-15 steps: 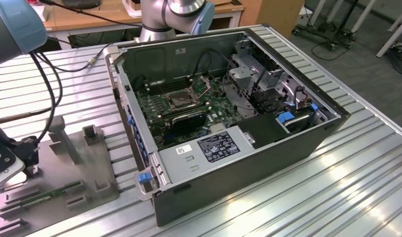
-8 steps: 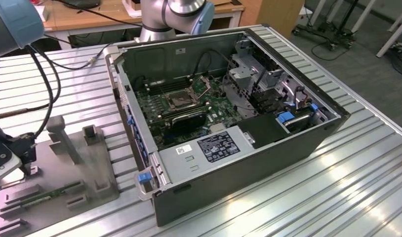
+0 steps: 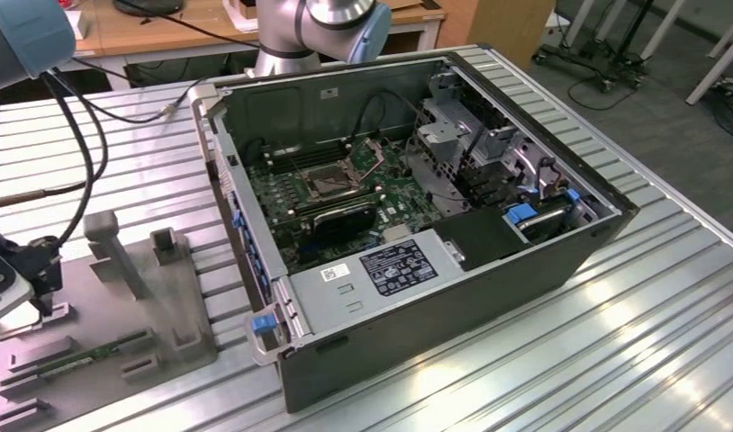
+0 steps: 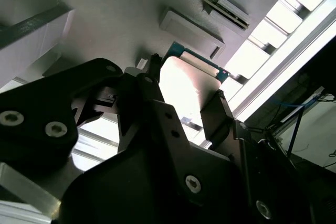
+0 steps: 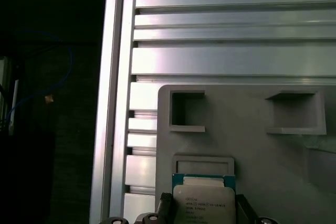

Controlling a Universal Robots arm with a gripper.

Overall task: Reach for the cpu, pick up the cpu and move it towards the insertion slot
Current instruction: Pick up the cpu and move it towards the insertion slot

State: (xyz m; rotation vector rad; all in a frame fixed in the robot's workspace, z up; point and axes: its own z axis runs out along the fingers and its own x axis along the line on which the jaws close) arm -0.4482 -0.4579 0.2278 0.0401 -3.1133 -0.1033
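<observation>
1. Evidently the reach is done: the cpu (image 4: 190,74) lies between the two jaws of the gripper (image 4: 185,97), which stand narrow against its opposite edges and look closed on it.
2. Whether the chip is lifted cannot be told. In the first wrist view it sits low over the grey tray (image 5: 252,129), just beside a shallow pocket.
3. Judging by the exterior view, the carry is not yet done. The gripper is at the tray on the exterior view's left, well apart from the insertion slot (image 3: 330,184) inside the open computer case (image 3: 463,297).
4. Counts: one cpu, one insertion slot, one gripper with two jaws.
5. Further out: one tray, one green memory stick (image 3: 88,355) lying on it, two deep rectangular recesses (image 5: 186,109) beyond the chip, one case, one ribbed metal desk (image 3: 631,342).
</observation>
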